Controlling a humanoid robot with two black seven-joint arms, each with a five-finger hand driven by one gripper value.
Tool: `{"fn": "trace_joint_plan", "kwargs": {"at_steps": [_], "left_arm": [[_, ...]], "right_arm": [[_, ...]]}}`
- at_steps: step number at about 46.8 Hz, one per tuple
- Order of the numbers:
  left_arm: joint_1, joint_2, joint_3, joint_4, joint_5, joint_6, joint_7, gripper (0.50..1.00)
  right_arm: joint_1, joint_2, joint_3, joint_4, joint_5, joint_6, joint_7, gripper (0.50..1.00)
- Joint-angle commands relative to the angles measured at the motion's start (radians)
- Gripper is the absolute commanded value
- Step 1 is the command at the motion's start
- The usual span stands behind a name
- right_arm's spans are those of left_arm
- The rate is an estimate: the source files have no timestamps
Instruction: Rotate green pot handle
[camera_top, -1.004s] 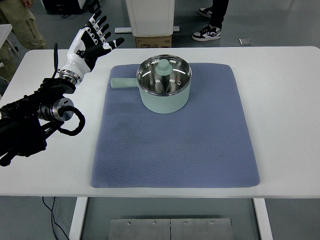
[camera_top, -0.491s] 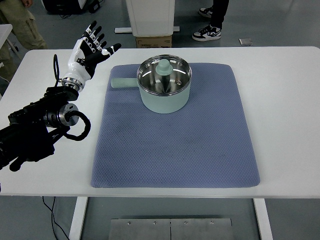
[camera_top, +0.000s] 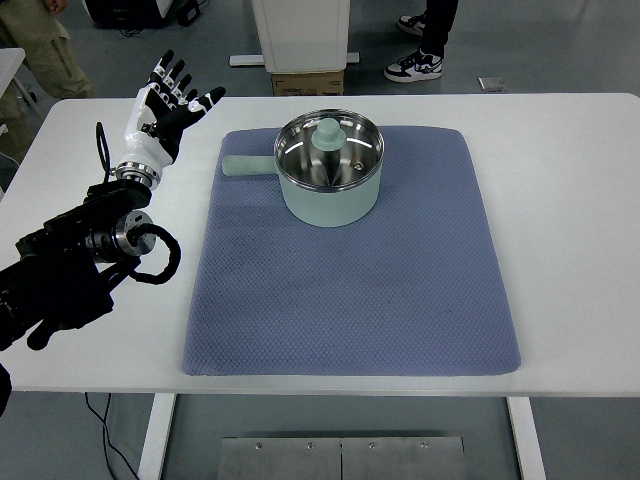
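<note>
While the left hand (camera_top: 160, 108) hovers near the tabletop's (camera_top: 560, 180) far-left corner — fingers spread, empty | green pot (camera_top: 329, 170) on blue mat (camera_top: 350, 290), far edge — handle (camera_top: 248, 166) pointing left

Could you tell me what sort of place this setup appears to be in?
Probably a robotics lab or test area, not a kitchen: the green pot sits on a blue mat on a white table, with a grey floor, standing people's shoes and a cardboard box behind.

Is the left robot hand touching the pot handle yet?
Apart. The head view shows the left robot hand raised with fingers spread over bare table, left of the mat, with clear white table between it and the pot handle.
</note>
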Motion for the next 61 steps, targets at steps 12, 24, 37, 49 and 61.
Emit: {"fn": "trace_joint_plan", "kwargs": {"at_steps": [12,24,37,49,61], "left_arm": [[0.003,-0.022,-0.043,0.027,0.0,-0.011,0.0,1.0],[0.003,-0.043,-0.058,0.051,0.0,-0.023,0.0,1.0],[0.001,-0.06,-0.068,0.079,0.0,-0.026,0.0,1.0],[0.0,-0.052,-0.066,0.079,0.005,-0.04,0.0,1.0],[0.003,-0.052,-0.066,0.08,0.008,-0.04,0.0,1.0]], "right_arm": [[0.0,0.0,0.0,0.0,0.0,0.0,0.0,1.0],[0.001,0.0,0.0,0.0,0.0,-0.001,0.0,1.0],[0.0,0.0,0.0,0.0,0.0,0.0,0.0,1.0],[0.0,0.0,0.0,0.0,0.0,0.0,0.0,1.0],[0.0,0.0,0.0,0.0,0.0,0.0,0.0,1.0]]}}
